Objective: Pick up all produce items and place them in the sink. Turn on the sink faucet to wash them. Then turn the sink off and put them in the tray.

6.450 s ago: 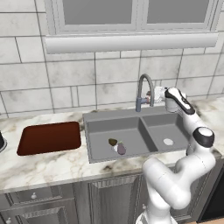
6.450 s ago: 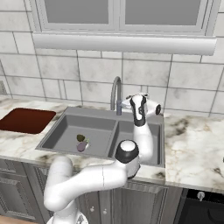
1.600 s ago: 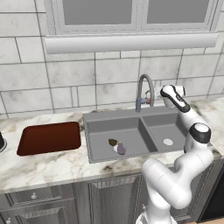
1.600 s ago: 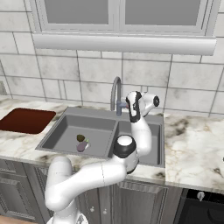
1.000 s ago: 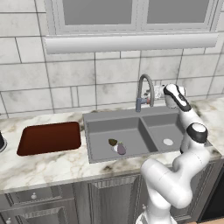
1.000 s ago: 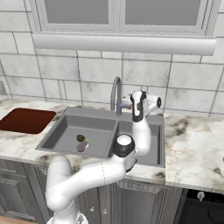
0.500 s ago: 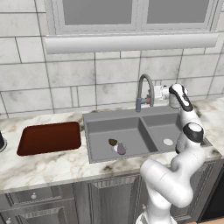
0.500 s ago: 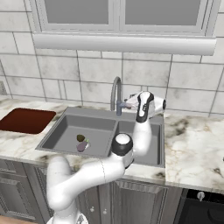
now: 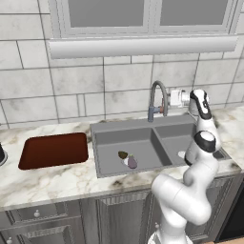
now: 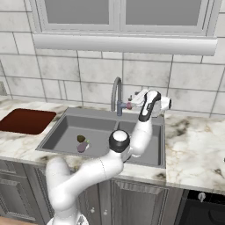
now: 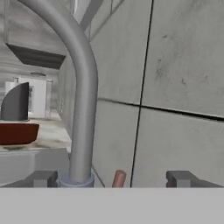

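1. Eggplant [image 9: 132, 162] and olive-brown item [image 9: 123, 155] are lying in the sink [image 9: 109, 135]'s left basin
2. Gripper [image 9: 174, 96], jaws apart, is hovering beside the faucet [image 9: 158, 97]
3. Tray [image 9: 55, 150] is sitting unfilled on the bench; tray placement likely remaining

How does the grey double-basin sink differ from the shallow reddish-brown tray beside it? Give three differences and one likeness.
The grey double-basin sink is deep and split into two basins; the shallow reddish-brown tray is one flat well. The sink is larger than the tray. The sink holds a purple eggplant and a dark roundish item; the tray holds nothing. Both are rectangular and sit at the marble counter.
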Robot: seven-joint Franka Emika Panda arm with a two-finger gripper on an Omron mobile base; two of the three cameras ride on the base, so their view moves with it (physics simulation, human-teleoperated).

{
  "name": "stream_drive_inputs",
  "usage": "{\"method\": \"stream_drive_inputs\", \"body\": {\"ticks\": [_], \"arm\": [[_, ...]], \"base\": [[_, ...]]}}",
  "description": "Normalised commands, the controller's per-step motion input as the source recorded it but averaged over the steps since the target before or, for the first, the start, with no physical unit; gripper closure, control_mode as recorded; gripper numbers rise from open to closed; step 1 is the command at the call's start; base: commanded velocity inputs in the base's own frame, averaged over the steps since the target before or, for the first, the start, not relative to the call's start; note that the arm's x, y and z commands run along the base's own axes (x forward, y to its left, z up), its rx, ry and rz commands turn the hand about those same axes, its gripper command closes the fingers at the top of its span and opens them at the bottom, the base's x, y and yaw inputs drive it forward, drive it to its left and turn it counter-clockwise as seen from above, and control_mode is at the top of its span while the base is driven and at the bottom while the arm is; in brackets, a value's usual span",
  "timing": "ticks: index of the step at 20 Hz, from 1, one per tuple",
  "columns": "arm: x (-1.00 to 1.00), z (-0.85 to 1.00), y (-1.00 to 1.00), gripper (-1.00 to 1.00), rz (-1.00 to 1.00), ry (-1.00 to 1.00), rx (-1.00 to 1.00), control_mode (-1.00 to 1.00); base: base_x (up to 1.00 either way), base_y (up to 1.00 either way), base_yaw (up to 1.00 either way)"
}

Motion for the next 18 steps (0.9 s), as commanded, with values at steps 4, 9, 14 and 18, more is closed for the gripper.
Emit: {"method": "stream_drive_inputs", "body": {"ticks": [4, 9, 14, 18], "arm": [[-0.26, 0.28, -0.18, -1.0, 0.04, -0.15, 0.0, -1.0], [-0.68, 0.33, 0.06, -1.0, -0.01, -0.24, 0.0, -1.0], [-0.8, 0.48, 0.39, -1.0, -0.06, -0.29, -0.02, -1.0], [-0.82, 0.52, 0.48, -1.0, -0.11, -0.31, -0.05, -1.0]], "base": [[0.0, 0.0, 0.0], [0.0, 0.0, 0.0], [0.0, 0.0, 0.0], [0.0, 0.0, 0.0]]}}
